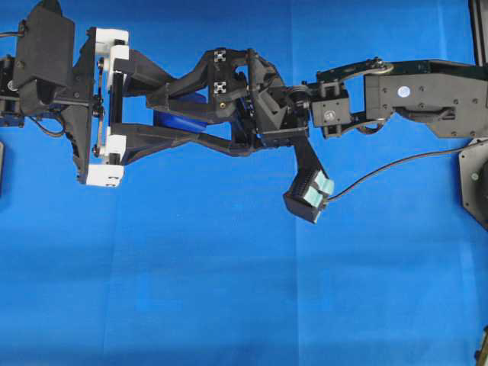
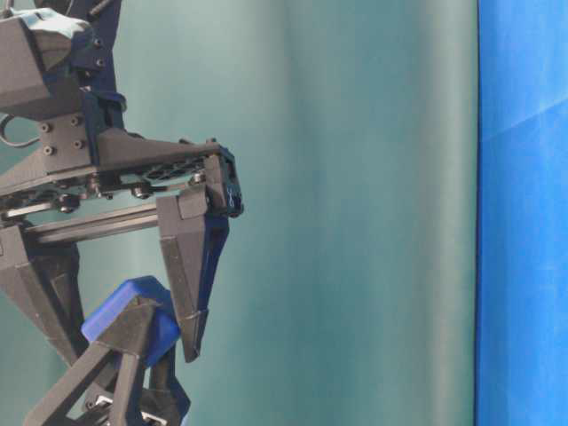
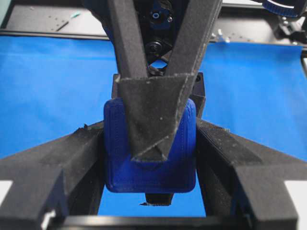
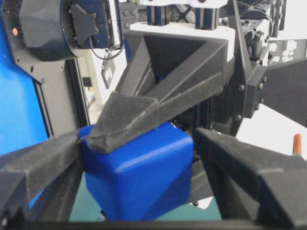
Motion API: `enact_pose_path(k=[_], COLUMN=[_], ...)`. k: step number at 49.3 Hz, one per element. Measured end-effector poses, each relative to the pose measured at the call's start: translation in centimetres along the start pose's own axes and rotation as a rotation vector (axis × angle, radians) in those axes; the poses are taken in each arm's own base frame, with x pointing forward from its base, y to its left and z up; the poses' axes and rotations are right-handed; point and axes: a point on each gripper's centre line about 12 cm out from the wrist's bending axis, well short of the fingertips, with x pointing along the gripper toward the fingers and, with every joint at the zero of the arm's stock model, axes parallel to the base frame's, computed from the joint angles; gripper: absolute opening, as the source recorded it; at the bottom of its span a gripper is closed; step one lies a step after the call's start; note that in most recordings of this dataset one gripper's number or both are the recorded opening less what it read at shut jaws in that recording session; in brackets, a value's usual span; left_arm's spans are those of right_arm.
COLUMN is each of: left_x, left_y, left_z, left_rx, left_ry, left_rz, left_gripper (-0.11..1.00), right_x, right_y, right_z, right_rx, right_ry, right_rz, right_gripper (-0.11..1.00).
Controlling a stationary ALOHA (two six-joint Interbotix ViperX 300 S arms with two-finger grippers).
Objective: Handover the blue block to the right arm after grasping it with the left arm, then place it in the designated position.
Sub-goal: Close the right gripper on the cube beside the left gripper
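Gripping the blue block [image 1: 181, 122] above the tabletop [image 1: 229, 290], the left end effector [image 1: 194, 126] is holding it clamped; the right end effector [image 1: 210, 114] is straddling that cube crosswise from the right, fingers spread wide, one [image 4: 43, 163] touching, not yet closing.

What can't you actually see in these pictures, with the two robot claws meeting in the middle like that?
- Blue block: overhead, mostly covered by both grippers' crossed fingers.
- Right gripper: whether its fingers touch the block is unclear in the right wrist view.
- Left gripper: cut off by the bottom edge at table level.
- Placement spot: not identifiable on the blue cloth.
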Motion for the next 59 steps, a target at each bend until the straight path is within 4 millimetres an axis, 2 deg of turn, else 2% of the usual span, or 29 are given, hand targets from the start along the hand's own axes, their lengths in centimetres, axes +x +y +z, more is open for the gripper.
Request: enact_pose_path(k=[4,7,14,25,59], left_x=[0.0,0.0,0.0,-0.1,-0.1], left_y=[0.0,0.0,0.0,0.0,0.0], left_z=[0.0,-0.1,0.0,0.0,-0.2], left_rx=[0.0,0.0,0.003,0.002,0.0], left_ry=[0.0,0.003,0.002,0.006,0.022], left_rz=[0.0,0.0,-0.001,0.0,-0.001], left_gripper=[0.46,0.46,0.46,0.46,0.47], right_x=[0.0,0.0,0.0,0.1,0.1], right_y=[0.0,0.1,0.1,-0.3,-0.3], right_z=[0.0,-0.2,-0.7,-1.1,-1.2], right_rx=[0.001,0.0,0.001,-0.003,0.005], right_ry=[0.003,0.016,0.069,0.128,0.136], right_rz=[0.001,0.009,0.037,0.06,0.064], right_gripper=[0.94,0.88,0.52,0.53,0.53])
